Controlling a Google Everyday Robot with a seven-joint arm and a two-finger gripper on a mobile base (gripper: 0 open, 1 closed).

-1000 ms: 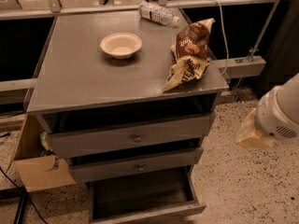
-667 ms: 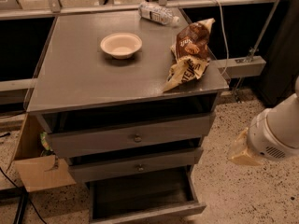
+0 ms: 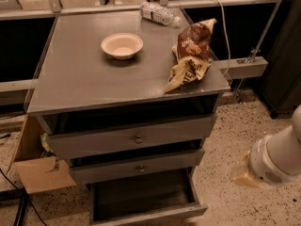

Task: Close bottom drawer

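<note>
At the foot of the grey cabinet, the bottom drawer stands pulled well out, its slim front panel nearest the camera and its dark inside open to view. Right of the cabinet and level with that drawer, the gripper hangs over the speckled floor on the end of a white arm, well apart from the drawer and touching nothing. It shows only as a pale yellowish blur; it is shut, but I cannot tell whether it holds anything.

Above the bottom drawer, the middle drawer sits slightly out, and the top drawer, the tallest, also shows a dark gap above its front; each has a small round knob. Against the cabinet's left side leans an open cardboard box.

On the cabinet top, a brown and cream snack bag lies at the right edge, one end lying just short of the front lip. A shallow cream bowl rests upright near the middle. Farthest back on the cabinet top, a plastic bottle lies on its side.
</note>
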